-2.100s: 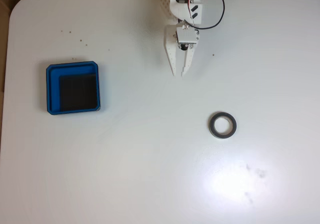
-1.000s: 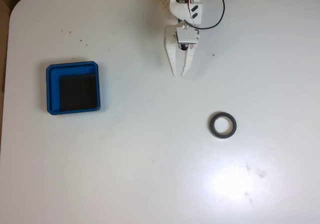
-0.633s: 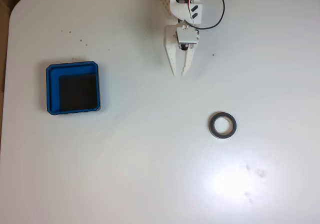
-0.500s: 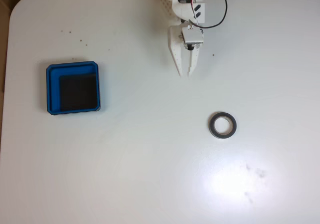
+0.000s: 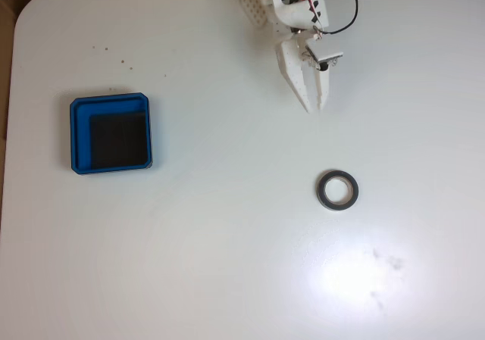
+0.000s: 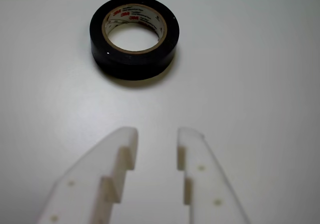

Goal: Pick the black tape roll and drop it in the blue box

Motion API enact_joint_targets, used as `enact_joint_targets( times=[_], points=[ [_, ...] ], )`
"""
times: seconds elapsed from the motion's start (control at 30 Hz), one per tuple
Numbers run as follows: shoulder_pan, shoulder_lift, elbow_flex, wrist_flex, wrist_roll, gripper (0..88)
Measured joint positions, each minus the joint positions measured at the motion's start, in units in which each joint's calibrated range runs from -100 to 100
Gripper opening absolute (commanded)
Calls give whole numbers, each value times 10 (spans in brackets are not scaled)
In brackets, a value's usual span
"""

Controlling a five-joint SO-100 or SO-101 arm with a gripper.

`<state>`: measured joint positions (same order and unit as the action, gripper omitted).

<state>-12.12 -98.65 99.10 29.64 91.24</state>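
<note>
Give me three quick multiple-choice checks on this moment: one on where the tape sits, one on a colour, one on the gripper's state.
1. In the fixed view, where does the black ring-shaped tape roll lie?
A. inside the tray
B. on the bare white table, right of the tray
C. between the fingers

2. What colour are the walls of the shallow square tray?
A. blue
B. red
C. green

3. How is the white two-finger gripper?
A. shut on the roll
B. shut, holding nothing
C. resting in the tray

Answers: 1 B, the roll lies flat on the table, far right of the tray. 2 A, the rim is bright blue around a black floor. 3 B, the wrist view shows nothing between the fingertips, the roll beyond them.
</note>
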Motion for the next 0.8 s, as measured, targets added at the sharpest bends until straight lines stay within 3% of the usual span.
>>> enact_joint_targets(
  times=[0.3, 0.8],
  points=[
    [1, 93, -34, 0, -2, 15],
    [1, 616, -508, 0, -2, 15]
  ],
)
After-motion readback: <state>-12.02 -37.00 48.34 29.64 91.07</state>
